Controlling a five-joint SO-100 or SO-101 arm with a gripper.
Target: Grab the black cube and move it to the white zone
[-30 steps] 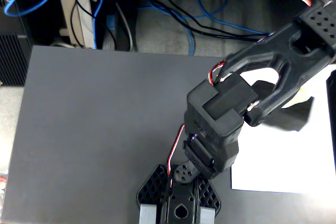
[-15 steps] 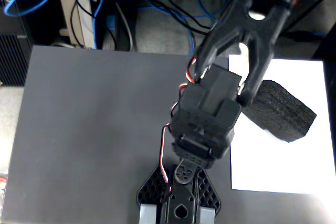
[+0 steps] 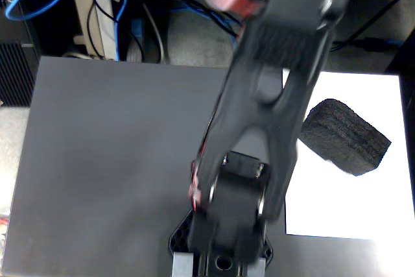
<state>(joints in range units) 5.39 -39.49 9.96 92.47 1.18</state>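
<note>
Currently, item one: the black cube (image 3: 345, 137), an oblong foam block with ridged sides, lies wholly on the white zone (image 3: 353, 205) in the fixed view, its long axis running diagonally from upper left to lower right. Item two: the robot arm (image 3: 266, 115) rises from its base at the bottom edge over the dark grey tabletop (image 3: 110, 160), just left of the block. Its gripper is cut off at the top edge, so its state cannot be told.
</note>
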